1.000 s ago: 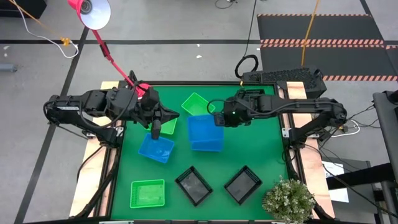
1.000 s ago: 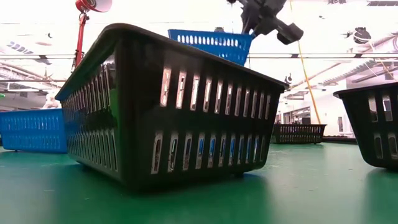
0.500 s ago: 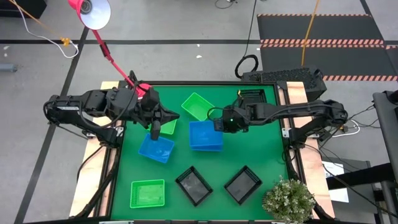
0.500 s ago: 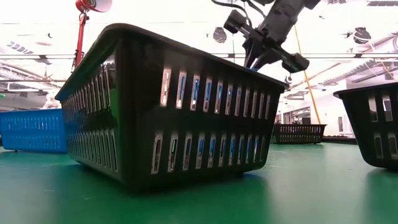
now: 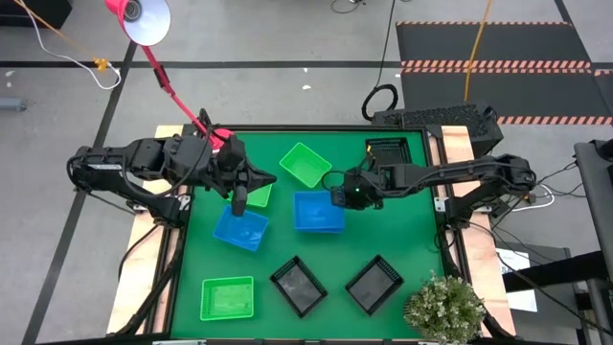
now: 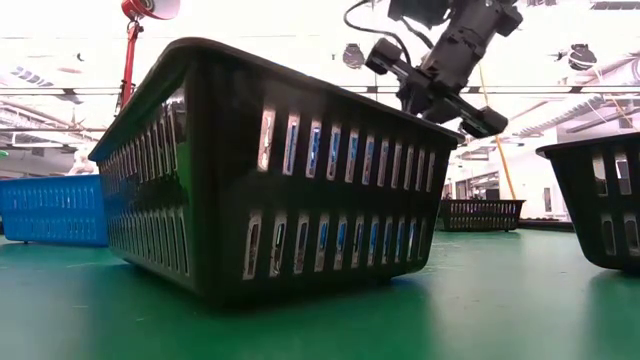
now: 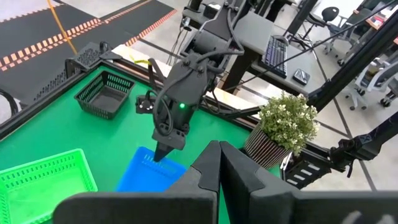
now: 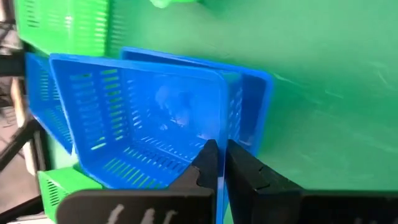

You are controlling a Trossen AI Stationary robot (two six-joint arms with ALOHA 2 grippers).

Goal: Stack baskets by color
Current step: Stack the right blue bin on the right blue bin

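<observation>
Right gripper (image 5: 337, 195), jaws pinched on blue basket (image 5: 317, 211) rim over nested blue: seat squarely before release; left gripper (image 5: 239, 199) closed, empty.

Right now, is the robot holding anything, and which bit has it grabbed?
The right gripper pinches the rim of a blue perforated plastic basket, set in another blue one. The left gripper, shut, holds nothing.
</observation>
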